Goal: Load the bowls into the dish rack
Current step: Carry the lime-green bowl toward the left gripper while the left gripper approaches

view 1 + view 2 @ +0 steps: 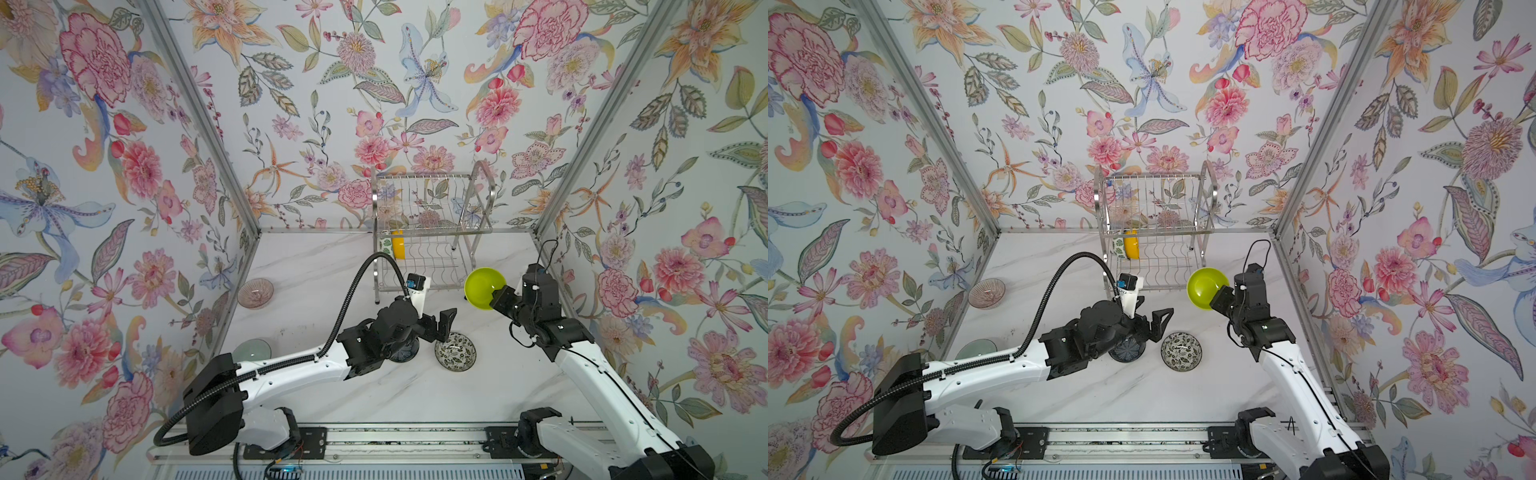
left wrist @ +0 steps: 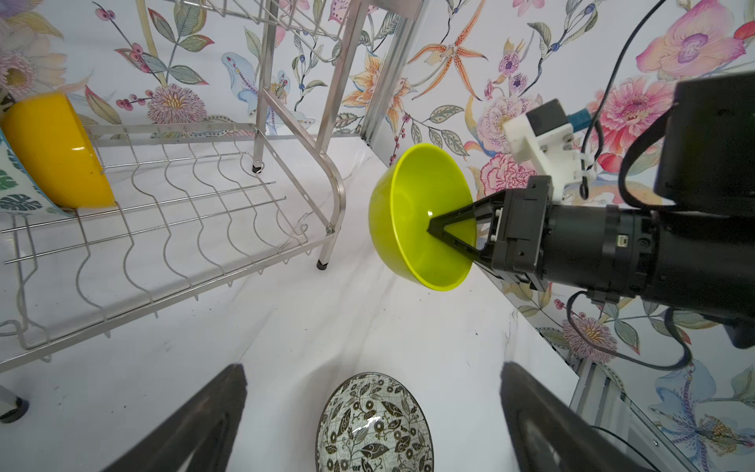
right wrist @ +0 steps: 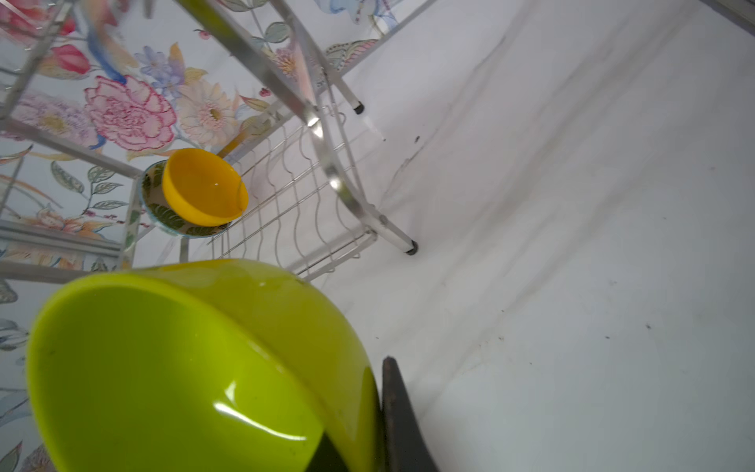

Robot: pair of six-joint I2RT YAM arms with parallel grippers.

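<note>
1. Grip: the right gripper [image 1: 496, 296] is clamped on the wall of the lime green plastic bowl [image 1: 482, 289], one finger inside the cavity and one behind it. The bowl therefore hangs on edge, clear of the white marble tabletop [image 1: 374, 395].
2. Position: this bowl hangs just beside the right end of the two-tier steel wire dish rack [image 1: 419, 176], near the front corner of its lower shelf.
3. Reason, as I judge it: an edge-on hold matches the wavy slots, so the bowl could slide in upright without being turned.
4. Rack load: a white bowl with green leaf print [image 1: 386, 246] and an orange-yellow bowl [image 1: 398, 245] stand on edge, nested, at the lower shelf's left end. The slots to their right hold nothing.
5. The left gripper [image 1: 439, 323] hovers with jaws spread wide and empty, just beside the black-and-white floral bowl [image 1: 455, 351], likely staged to take the lime green bowl from the right gripper. A dark blue glass bowl [image 1: 403, 353] sits partly hidden under that arm.
6. Waiting near the left wall, upright on the table: a pink ribbed glass bowl [image 1: 255, 293] and a pale green bowl [image 1: 251, 351].
</note>
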